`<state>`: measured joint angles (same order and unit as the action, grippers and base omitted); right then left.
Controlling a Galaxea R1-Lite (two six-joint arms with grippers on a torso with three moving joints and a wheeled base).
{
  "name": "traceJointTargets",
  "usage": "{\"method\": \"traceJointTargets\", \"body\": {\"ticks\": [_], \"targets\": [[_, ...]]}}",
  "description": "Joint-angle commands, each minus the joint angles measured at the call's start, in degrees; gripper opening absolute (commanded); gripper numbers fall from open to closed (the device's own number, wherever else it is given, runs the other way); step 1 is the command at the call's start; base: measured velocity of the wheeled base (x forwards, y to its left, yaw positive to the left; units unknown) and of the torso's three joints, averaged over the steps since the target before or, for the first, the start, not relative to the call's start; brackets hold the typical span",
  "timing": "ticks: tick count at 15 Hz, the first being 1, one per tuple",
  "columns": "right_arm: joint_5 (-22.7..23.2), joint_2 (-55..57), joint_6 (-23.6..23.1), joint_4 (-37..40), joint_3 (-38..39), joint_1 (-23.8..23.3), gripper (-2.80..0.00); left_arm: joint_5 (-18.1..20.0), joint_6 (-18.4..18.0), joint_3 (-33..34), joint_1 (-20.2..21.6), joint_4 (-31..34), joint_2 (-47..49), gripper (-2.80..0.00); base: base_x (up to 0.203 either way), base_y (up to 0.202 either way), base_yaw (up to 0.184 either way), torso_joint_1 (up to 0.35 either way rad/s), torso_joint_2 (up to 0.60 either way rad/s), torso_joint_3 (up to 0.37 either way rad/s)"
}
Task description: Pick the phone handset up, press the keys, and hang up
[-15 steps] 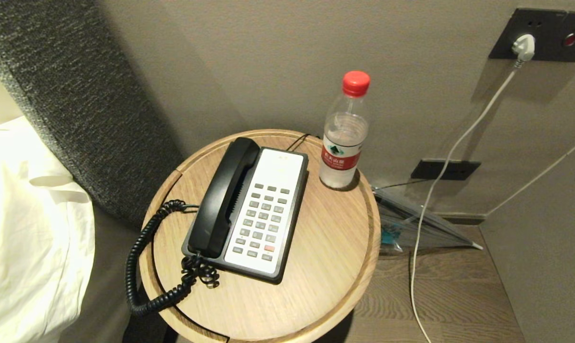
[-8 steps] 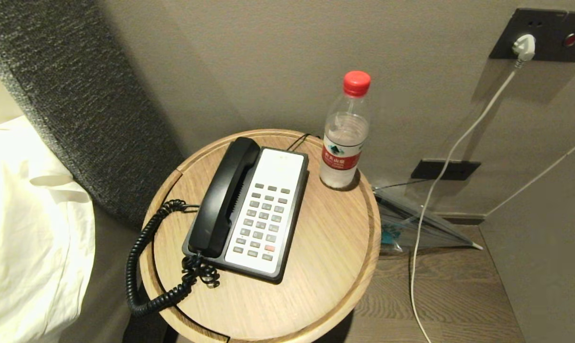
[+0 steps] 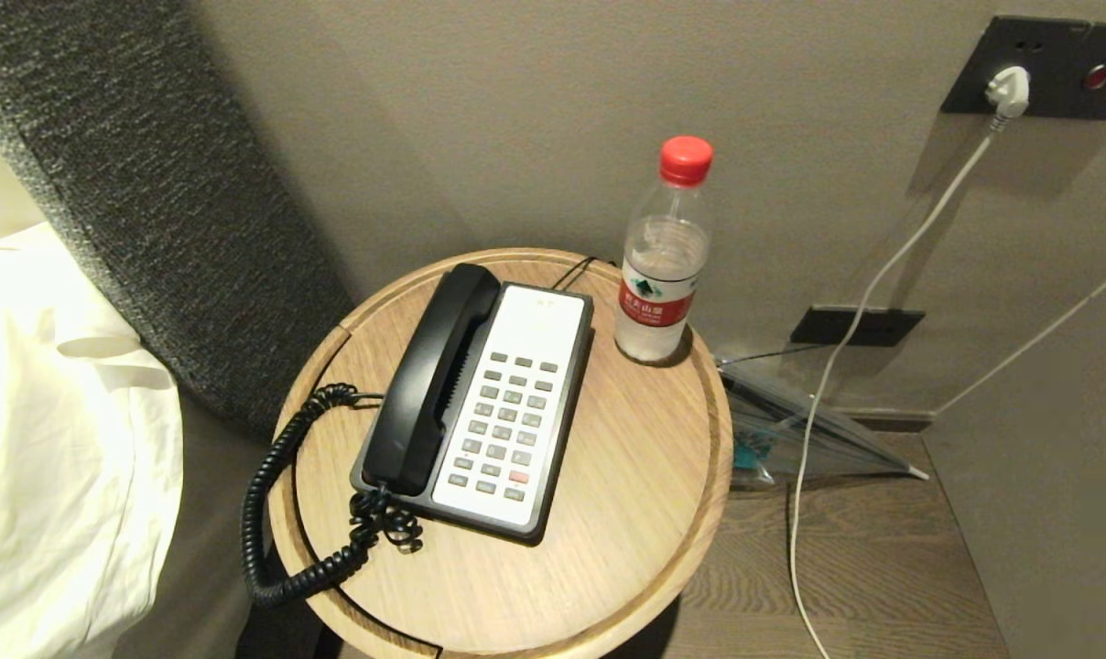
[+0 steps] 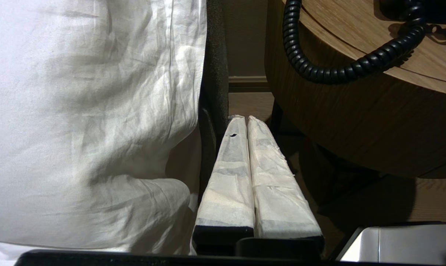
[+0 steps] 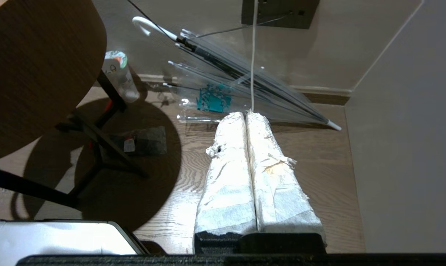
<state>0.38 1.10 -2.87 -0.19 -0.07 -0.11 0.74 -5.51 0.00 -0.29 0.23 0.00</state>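
Observation:
The black phone handset (image 3: 431, 380) lies in its cradle on the left side of the black-and-white phone base (image 3: 515, 366), which has grey keys (image 3: 505, 426) and sits on a round wooden side table (image 3: 626, 513). Its black coiled cord (image 3: 269, 513) loops over the table's left edge and shows as a coiled cord (image 4: 319, 70) in the left wrist view. My left gripper (image 4: 246, 119) hangs shut and empty below the table, between it and the white bedding (image 4: 90, 122). On the table's other side my right gripper (image 5: 246, 114) is shut and empty, low over the wooden floor. Neither arm shows in the head view.
A red-capped water bottle (image 3: 663, 261) stands at the table's back right. A folded clear umbrella (image 5: 245, 85), a bottle (image 5: 120, 75) and a dark packet (image 5: 145, 140) lie on the floor by the table legs (image 5: 105, 140). A white cable (image 3: 846, 366) hangs from a wall socket (image 3: 1038, 69).

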Motion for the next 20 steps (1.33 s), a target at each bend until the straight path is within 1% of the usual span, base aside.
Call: {"method": "traceJointTargets", "body": {"ticks": [1, 20], "targets": [[0.06, 0.13, 0.07, 0.05, 0.07, -0.04, -2.80, -0.04, -0.03, 0.00, 0.02, -0.01, -0.07, -2.80, 0.000, 0.000, 0.000, 0.000, 0.00, 0.000], [-0.03, 0.13, 0.32, 0.01, 0.07, 0.00, -2.80, 0.31, -0.15, -0.08, -0.03, 0.13, -0.01, -2.80, 0.000, 0.000, 0.000, 0.000, 0.00, 0.000]]}}
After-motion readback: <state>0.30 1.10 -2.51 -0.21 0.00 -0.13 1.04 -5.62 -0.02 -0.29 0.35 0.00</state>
